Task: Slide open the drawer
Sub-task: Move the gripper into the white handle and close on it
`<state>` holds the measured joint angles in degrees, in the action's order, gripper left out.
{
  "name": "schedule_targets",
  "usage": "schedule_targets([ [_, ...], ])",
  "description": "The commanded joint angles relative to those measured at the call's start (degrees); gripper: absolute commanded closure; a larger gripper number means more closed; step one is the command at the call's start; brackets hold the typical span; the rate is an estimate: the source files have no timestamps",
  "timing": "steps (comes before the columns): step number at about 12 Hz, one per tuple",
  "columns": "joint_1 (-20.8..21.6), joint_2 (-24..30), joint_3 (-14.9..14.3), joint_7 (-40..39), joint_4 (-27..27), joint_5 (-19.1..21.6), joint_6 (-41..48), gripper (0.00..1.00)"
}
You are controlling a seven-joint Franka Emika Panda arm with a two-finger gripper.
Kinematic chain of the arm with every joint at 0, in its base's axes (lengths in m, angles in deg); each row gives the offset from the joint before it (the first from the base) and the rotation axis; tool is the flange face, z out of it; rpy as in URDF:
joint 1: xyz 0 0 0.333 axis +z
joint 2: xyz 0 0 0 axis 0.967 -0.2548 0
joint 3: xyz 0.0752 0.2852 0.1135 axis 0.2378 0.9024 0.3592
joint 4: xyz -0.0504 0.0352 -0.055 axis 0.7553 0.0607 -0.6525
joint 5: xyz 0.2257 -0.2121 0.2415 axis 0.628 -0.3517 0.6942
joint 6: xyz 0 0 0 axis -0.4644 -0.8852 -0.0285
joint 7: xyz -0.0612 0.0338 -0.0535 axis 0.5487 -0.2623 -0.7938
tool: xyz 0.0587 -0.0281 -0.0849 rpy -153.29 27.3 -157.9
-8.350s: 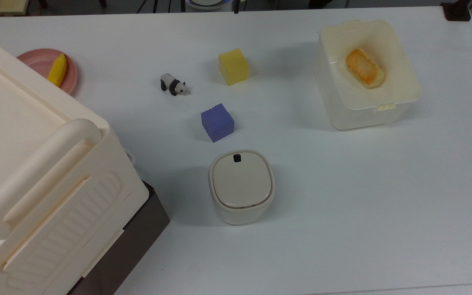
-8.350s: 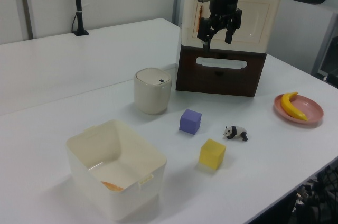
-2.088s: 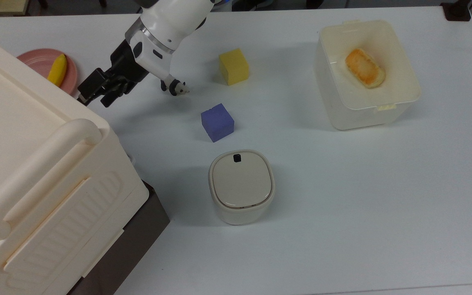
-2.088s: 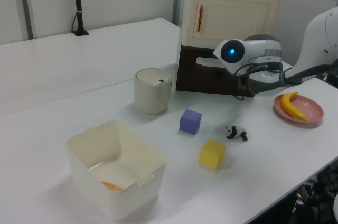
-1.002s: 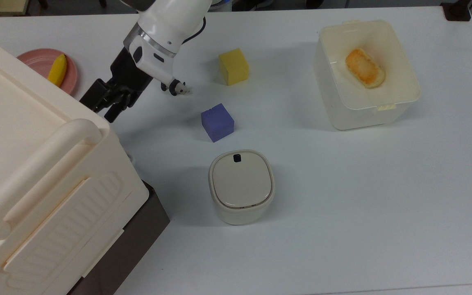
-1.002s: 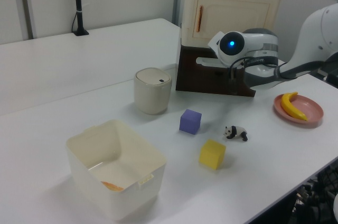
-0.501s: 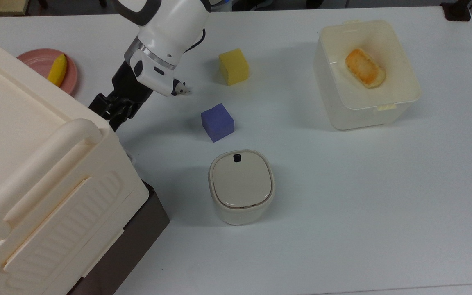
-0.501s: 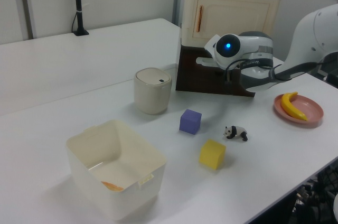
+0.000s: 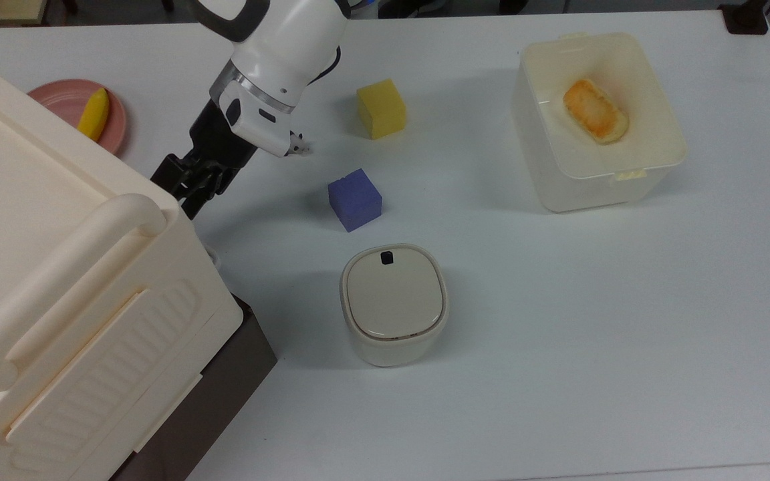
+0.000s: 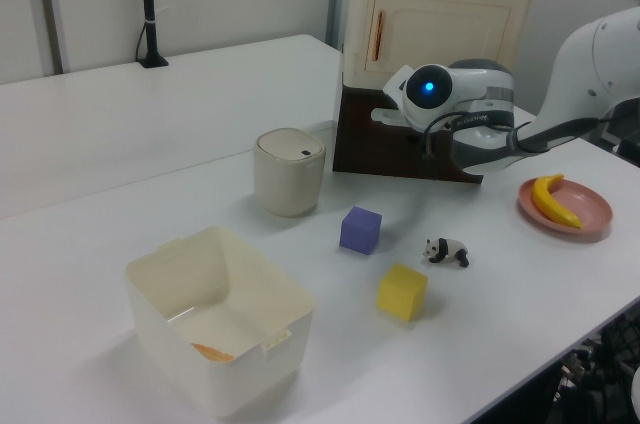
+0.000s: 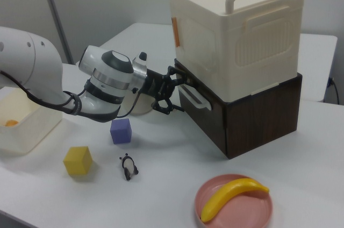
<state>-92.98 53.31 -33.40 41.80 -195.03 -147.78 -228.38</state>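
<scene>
Though no writing legible anywhere, tool (image 11: 173, 94) with fingers spread apart, at white handle (image 11: 194, 98) of closed drawer (image 11: 204, 118).

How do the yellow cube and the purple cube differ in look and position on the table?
The yellow cube is yellow; the purple cube is violet-blue. In the top view the purple cube lies nearer the lidded cream bin, while the yellow cube lies farther from the bin. In the right view the yellow cube sits closer to the camera than the purple cube. Both are similar-sized blocks resting flat on the white table, apart from each other.
</scene>
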Motion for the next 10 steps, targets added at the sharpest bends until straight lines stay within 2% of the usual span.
schedule_targets([
  [1,0.34,0.70,-0.07,0.09,-0.17,0.94,-0.96,0.14],
  [6,0.25,0.52,-0.07,-0.08,-0.08,0.85,-0.88,0.36],
  [7,0.25,0.52,-0.07,-0.08,-0.08,0.85,-0.88,0.43],
  [10,0.25,0.52,-0.07,-0.08,-0.08,0.85,-0.88,0.52],
])
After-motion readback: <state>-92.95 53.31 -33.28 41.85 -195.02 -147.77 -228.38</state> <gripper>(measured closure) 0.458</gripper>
